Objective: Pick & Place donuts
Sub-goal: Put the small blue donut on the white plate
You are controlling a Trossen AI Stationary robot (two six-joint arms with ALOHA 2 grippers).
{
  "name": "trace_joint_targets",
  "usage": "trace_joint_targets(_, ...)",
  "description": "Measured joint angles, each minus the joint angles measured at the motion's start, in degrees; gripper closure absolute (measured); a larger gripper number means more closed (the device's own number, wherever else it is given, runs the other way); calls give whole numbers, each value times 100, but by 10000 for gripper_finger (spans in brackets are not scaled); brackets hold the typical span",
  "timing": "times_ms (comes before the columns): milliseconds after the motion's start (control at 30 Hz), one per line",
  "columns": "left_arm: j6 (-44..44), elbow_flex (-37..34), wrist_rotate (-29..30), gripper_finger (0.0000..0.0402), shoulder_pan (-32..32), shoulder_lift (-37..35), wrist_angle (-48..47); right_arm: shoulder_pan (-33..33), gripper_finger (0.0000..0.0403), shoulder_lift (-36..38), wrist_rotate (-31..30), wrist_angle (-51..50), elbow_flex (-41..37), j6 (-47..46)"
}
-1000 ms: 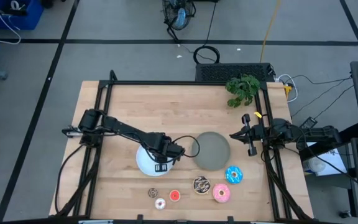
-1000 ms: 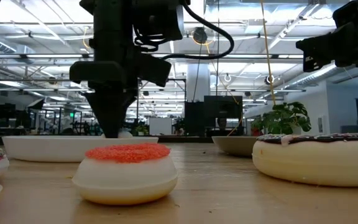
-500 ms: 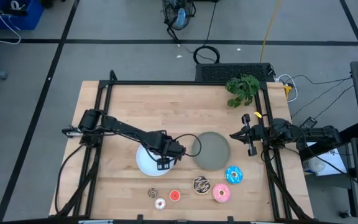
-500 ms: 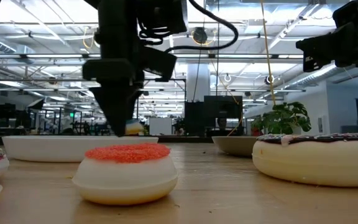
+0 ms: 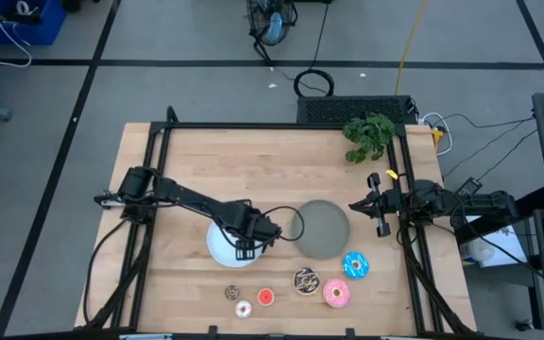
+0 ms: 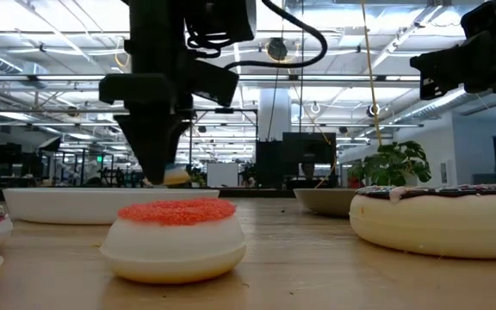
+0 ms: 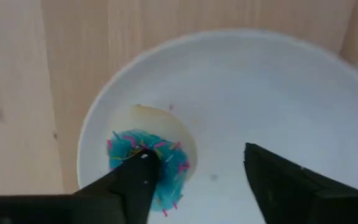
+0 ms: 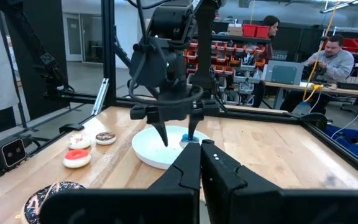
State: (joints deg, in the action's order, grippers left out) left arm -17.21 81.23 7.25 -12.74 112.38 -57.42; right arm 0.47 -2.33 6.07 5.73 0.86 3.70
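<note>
My left gripper (image 5: 245, 248) hangs open, pointing down, over the white plate (image 5: 217, 244). The mini blue donut (image 7: 143, 163) is tilted up over that plate, partly under one finger (image 7: 135, 180); the other finger (image 7: 272, 174) stands clear of it. On the near part of the table lie the large blue (image 5: 354, 265), pink (image 5: 336, 294) and brown sprinkled (image 5: 306, 280) donuts, and the mini red (image 5: 265, 297), pink-white (image 5: 244, 310) and brown (image 5: 233, 293) ones. My right gripper (image 5: 382, 222) waits shut at the table's right edge. My left gripper has one finger (image 7: 135, 180) coming from above over the rim of the mini blue donut (image 7: 166, 168), which is tilted up over the white plate. Whether that finger touches the donut, I cannot tell. The other finger touches nothing.
The round grey plate (image 5: 323, 228) sits just right of the white plate. A green plant (image 5: 369, 135) stands at the far right corner. A black frame (image 5: 149, 189) runs around the table. Bare wood (image 5: 253, 170) lies far of the plates. People sit at benches (image 8: 328, 50) beyond the table.
My left gripper has swayed slightly over the white plate, a little toward the right and back again, staying low. The mini blue donut now shows beside its fingertip in the low view.
</note>
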Motion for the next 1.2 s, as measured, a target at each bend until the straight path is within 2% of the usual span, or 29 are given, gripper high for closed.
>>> trace_joint_targets(300, -2, -2, -196, 358, -10, 0, 26, 0, 403, 0, 0, 0, 0, -1)
trace_joint_targets(367, 86, -2, -282, 384, -10, 0, 24, 0, 403, 0, 0, -1, 0, 0)
trace_joint_targets(433, 166, -2, -288, 392, -15, 0, -2, -1, 403, 0, 0, -1, 0, 0)
trace_joint_targets(700, 247, -2, -176, 360, -15, 0, -101, 0, 403, 0, 0, -1, -2, 0)
trace_joint_targets(800, 210, -2, -169, 336, -24, 0, -75, -1, 403, 0, 0, -1, 0, 0)
trace_joint_targets(1067, 36, -2, 24, 186, -127, 0, -62, -1, 403, -4, -14, 43, 0, 0)
trace_joint_targets(1200, -5, -2, 26, 134, -170, 0, -57, 0, 403, -215, -113, 353, 0, 0)
